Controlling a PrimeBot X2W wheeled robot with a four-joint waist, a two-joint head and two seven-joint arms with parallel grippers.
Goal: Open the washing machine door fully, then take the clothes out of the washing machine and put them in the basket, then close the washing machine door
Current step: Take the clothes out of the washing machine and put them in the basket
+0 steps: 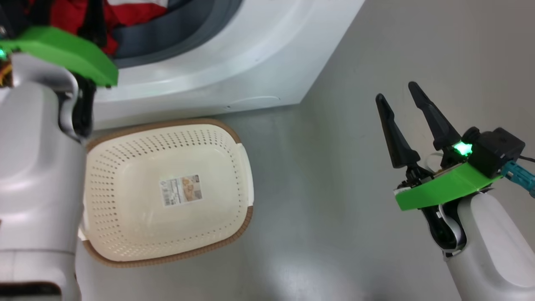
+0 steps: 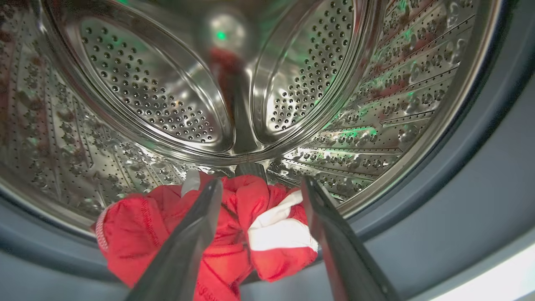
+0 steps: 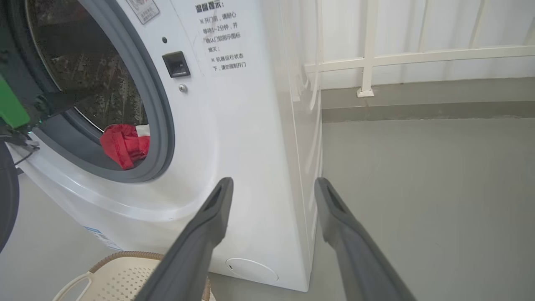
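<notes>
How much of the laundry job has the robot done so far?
Done: the washing machine is open, its door swung aside. In hand: the left gripper reaches into the drum, fingers open on either side of the red clothes, not yet squeezing them. Left: the basket holds no clothes, so they must go there, then the door gets shut.

Glossy pale grey forearms (image 1: 37, 167), bright green wrist plates (image 1: 443, 190), right gripper (image 1: 396, 91) of two long black tapered fingers (image 1: 393, 129) — matte, pointed, green status light (image 1: 462, 148) glowing beside black camera block (image 1: 499, 150), teal cable plug (image 1: 518, 172), white cable loop (image 1: 434, 157).
</notes>
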